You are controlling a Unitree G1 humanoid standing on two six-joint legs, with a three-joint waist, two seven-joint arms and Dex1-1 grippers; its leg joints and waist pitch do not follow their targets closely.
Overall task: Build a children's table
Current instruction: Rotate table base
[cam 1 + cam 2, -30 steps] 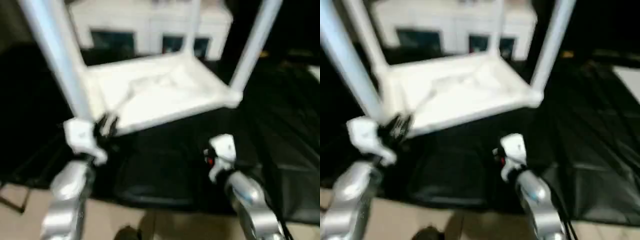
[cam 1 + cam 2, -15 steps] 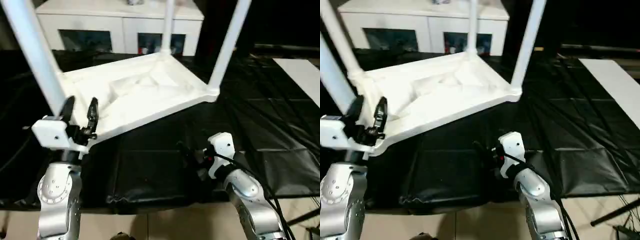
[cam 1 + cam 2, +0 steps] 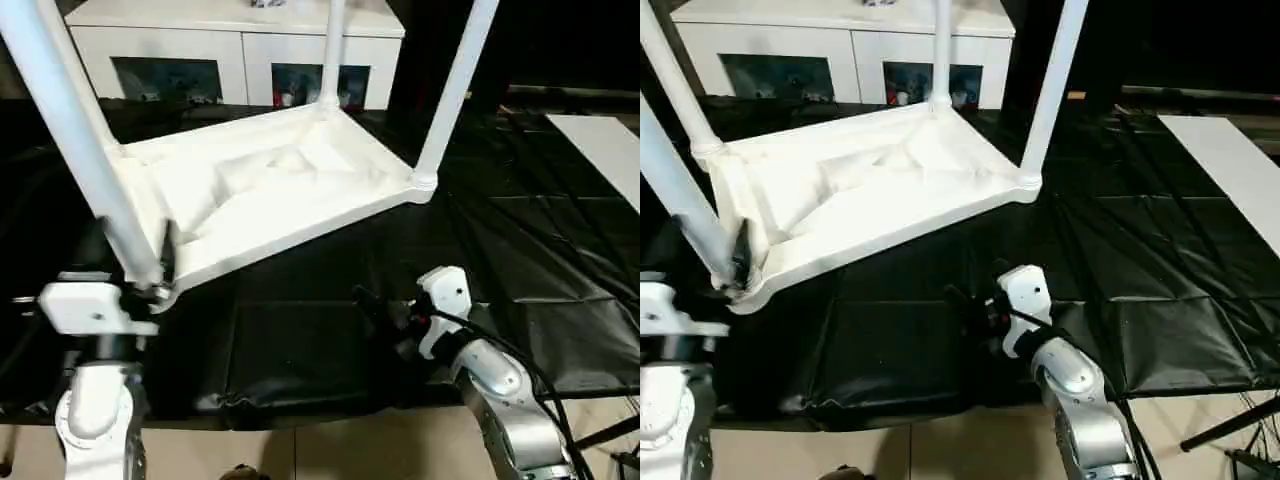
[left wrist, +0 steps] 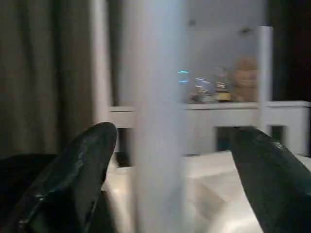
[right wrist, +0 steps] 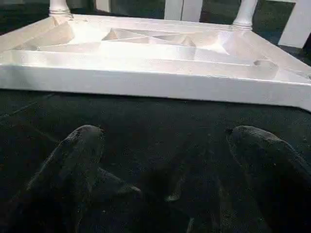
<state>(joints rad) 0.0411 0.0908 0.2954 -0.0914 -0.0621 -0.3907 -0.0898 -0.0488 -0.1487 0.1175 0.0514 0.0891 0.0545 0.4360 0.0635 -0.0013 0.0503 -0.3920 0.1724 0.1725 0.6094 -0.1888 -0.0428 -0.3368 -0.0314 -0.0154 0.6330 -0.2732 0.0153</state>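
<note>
Letting go of the near leg (image 3: 80, 150) with left gripper (image 4: 170, 160) jaws wide, right gripper (image 5: 165, 160) jaws open too; next, gripping the leg again.

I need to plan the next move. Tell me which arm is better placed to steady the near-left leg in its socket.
Left. The left gripper is open with its fingers either side of the near-left leg. The right gripper is open too, low over the black cloth, apart from the tabletop.
</note>
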